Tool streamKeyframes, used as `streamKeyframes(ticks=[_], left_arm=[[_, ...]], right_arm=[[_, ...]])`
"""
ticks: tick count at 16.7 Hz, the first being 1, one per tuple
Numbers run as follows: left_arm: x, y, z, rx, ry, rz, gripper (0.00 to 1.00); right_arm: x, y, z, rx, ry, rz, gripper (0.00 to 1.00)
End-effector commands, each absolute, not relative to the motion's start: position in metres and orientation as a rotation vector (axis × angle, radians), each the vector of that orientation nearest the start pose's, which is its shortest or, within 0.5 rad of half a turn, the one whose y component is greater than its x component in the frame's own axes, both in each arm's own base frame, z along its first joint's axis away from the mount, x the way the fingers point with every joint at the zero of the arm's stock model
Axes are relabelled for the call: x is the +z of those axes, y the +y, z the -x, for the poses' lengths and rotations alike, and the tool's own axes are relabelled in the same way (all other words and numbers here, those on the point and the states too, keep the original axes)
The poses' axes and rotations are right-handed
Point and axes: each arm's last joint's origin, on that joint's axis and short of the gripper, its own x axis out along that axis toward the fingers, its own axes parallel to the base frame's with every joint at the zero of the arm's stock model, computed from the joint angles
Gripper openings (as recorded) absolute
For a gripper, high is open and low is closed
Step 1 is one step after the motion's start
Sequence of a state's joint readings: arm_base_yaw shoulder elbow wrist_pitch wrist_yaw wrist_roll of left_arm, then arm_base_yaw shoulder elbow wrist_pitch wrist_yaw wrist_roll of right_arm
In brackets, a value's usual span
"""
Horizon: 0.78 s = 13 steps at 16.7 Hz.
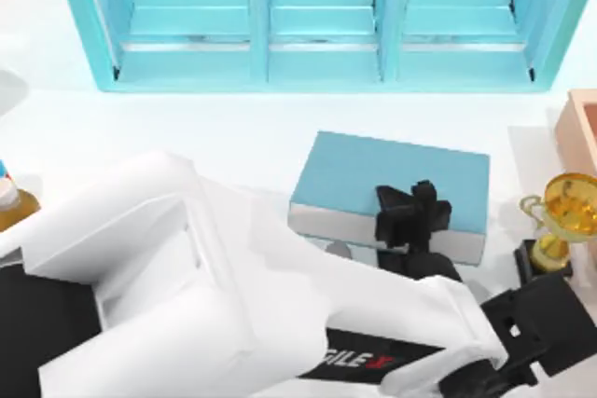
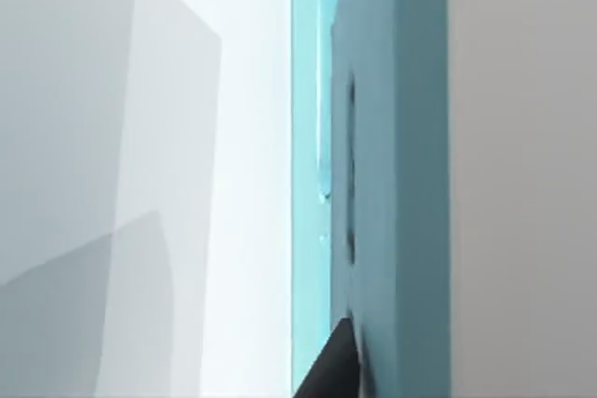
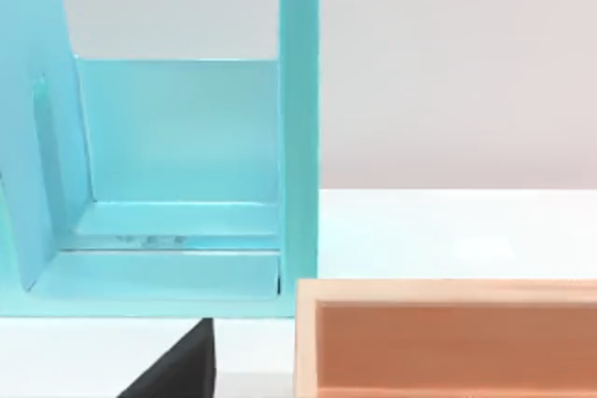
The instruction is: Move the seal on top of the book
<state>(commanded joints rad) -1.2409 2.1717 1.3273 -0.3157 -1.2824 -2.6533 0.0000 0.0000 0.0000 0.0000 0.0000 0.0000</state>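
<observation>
White table [image 1: 233, 137] lies open around the book [image 1: 373, 174]; left gripper [image 1: 410, 216] overhangs its front edge, grip unclear.

A turquoise shelf unit [image 1: 326, 20] is set along the table's [image 1: 233, 137] far edge, and a gold trophy [image 1: 564, 221] is placed at right.

Teal book [image 1: 373, 179] is raised and tilted over table centre-right; white page edges

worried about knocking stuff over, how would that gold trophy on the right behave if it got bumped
The gold trophy would probably tip easily: its wide cup sits on a thin stem above a small black base, so it looks top-heavy. Its handles stick out and could catch. It stands on the table beside the book, close to the left gripper at the book's front edge, so a stray sweep might reach it.
</observation>
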Motion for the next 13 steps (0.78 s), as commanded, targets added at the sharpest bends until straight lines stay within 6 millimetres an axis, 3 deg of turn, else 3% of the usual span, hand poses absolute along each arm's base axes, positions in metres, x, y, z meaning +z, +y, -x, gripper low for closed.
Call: streamKeyframes(ticks=[7,13], left_arm=[[0.1035,-0.3797,-0.1648,0.38,0.039,1.522,0.98],[0.1035,-0.3797,-0.1648,0.38,0.039,1.522,1.0]], right_arm=[[0.16,-0.0012,-0.1057,0.0,0.0,0.0,1.0],[0.16,-0.0012,-0.1057,0.0,0.0,0.0,1.0]])
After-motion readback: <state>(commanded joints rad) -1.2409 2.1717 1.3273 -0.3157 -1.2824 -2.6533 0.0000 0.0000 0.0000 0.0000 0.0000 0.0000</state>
